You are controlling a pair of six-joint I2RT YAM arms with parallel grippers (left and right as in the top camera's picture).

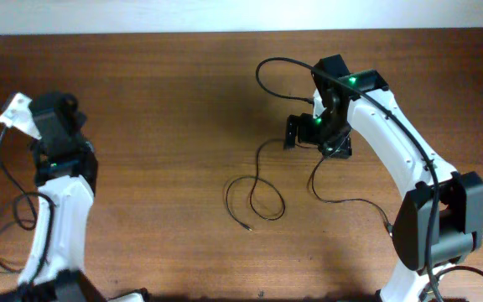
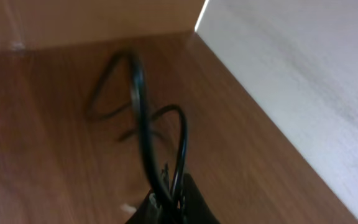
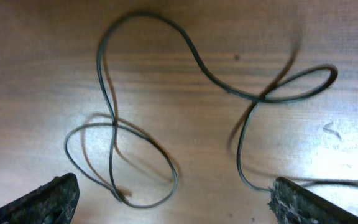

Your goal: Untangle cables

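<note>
Thin black cables lie on the wooden table (image 1: 166, 101). One forms a loop (image 1: 258, 195) at centre with a free end toward the front. Another stretch (image 1: 346, 200) curves off to the right. My right gripper (image 1: 315, 138) hovers over them, open and empty. In the right wrist view its fingers (image 3: 173, 186) straddle the loop (image 3: 99, 62) and a smaller crossed loop (image 3: 328, 73). My left gripper (image 1: 22, 113) is at the far left corner. In the left wrist view its fingers (image 2: 169, 208) are together with black cable (image 2: 140, 118) rising from between them.
A white wall (image 2: 291, 81) borders the table beside the left gripper. Thicker black cords (image 1: 11, 226) coil by the left arm's base. Another cord (image 1: 267, 71) arcs off the right arm's wrist. The table's back edge runs along the top of the overhead view.
</note>
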